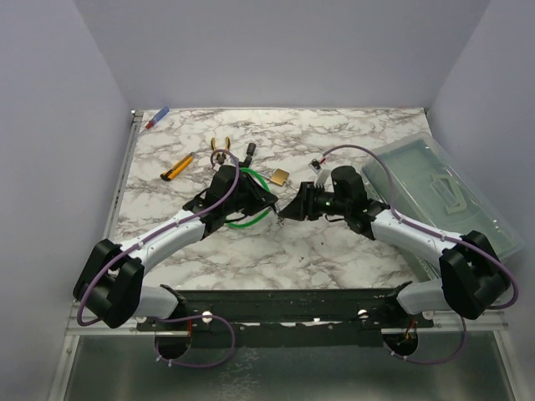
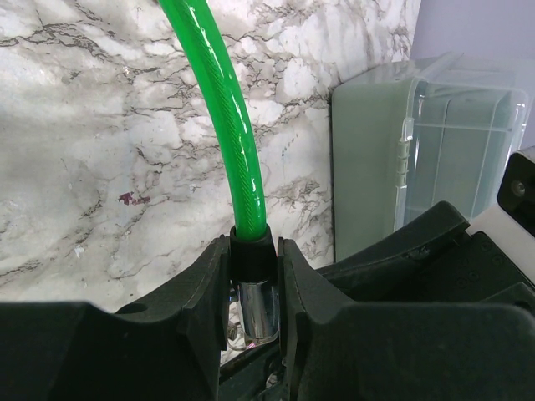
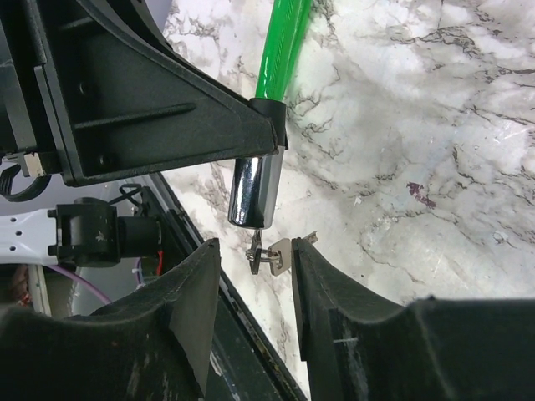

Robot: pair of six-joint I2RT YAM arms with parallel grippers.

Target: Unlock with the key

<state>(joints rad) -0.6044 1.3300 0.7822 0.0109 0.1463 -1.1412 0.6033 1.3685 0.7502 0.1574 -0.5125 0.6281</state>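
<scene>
My left gripper (image 1: 264, 203) is shut on the black collar of a green cable lock (image 2: 226, 109), whose chrome cylinder (image 2: 255, 309) sticks out below the fingers. In the right wrist view the chrome cylinder (image 3: 255, 190) hangs from the left gripper's finger (image 3: 150, 100), with a key (image 3: 276, 253) in its end and a second key dangling on the ring. My right gripper (image 3: 255, 259) is open, its fingers on either side of the keys; the loose key is close to the right finger. The two grippers meet at mid-table, where the right gripper (image 1: 282, 215) faces the left one.
A brass padlock (image 1: 279, 176) lies just behind the grippers. A yellow utility knife (image 1: 177, 167), pliers (image 1: 221, 148) and a pen (image 1: 156, 118) lie at the back left. A clear plastic box (image 1: 443, 188) stands on the right and also shows in the left wrist view (image 2: 435, 142).
</scene>
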